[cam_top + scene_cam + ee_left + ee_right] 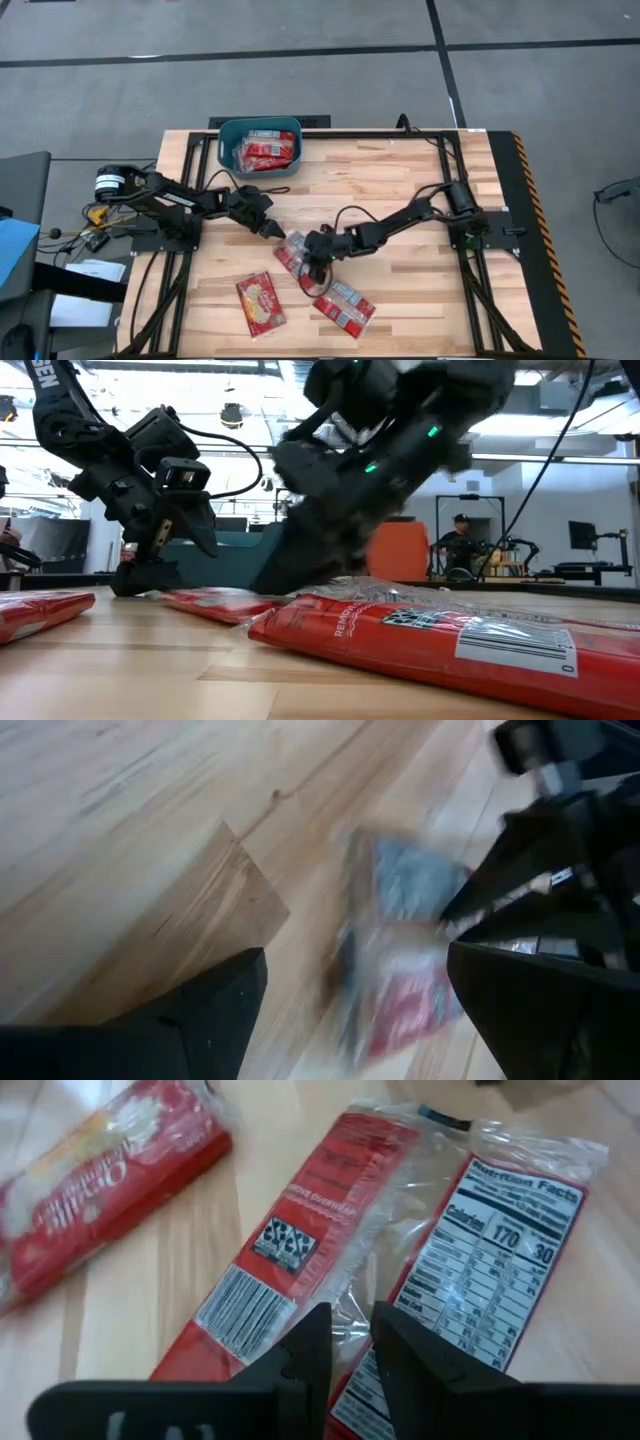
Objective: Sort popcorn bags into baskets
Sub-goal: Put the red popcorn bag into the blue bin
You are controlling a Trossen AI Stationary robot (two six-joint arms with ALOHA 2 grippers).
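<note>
So left gripper (271,227) wide, lining up on bag (291,252) | right gripper (312,262) nearly shut, holding bag | bin (260,146) far

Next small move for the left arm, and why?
Probably lower the left tool onto the near end of the packet just ahead of it and close. Its fingers are open and empty. The right tool holds that packet, so keep clear. The bin already holds packets.

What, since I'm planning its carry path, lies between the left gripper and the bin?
Only bare table lies between the left gripper and the bin; the high view shows it.
</note>
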